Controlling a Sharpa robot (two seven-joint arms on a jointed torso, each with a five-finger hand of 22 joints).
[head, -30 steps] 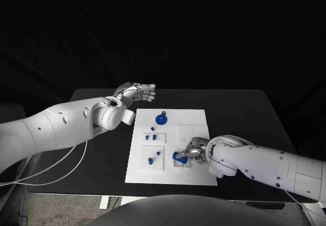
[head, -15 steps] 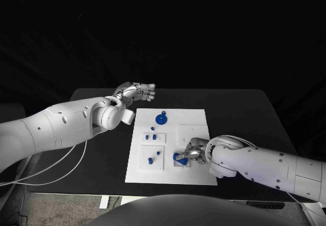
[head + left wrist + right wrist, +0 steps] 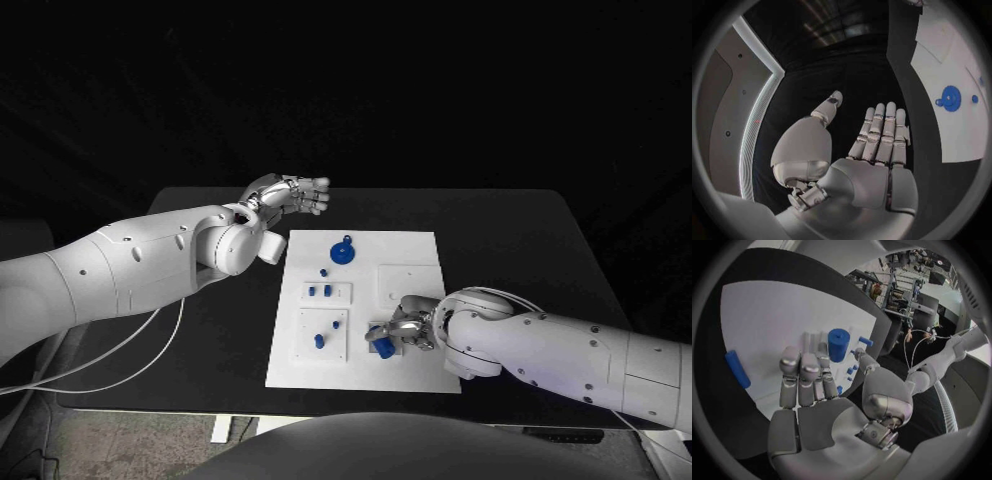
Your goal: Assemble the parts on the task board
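Task board (image 3: 411, 375) is lying under the right hand (image 3: 402, 331), whose fingers (image 3: 802, 371) are staying partly closed just beside a blue cylinder part (image 3: 838, 344). Left hand (image 3: 293, 194) is staying half open, holding nothing.

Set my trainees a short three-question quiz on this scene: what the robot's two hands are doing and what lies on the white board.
1. True or false: the silver left robot hand holds a small blue part.
2. The round blue disc part lies on the flat white task board at: A) its far end; B) its near end; C) its right edge.
3. Short answer: which robot hand has its fingers by the upright blue cylinder?
Key: 1 false, it holds nothing; 2 A; 3 the right robot hand.
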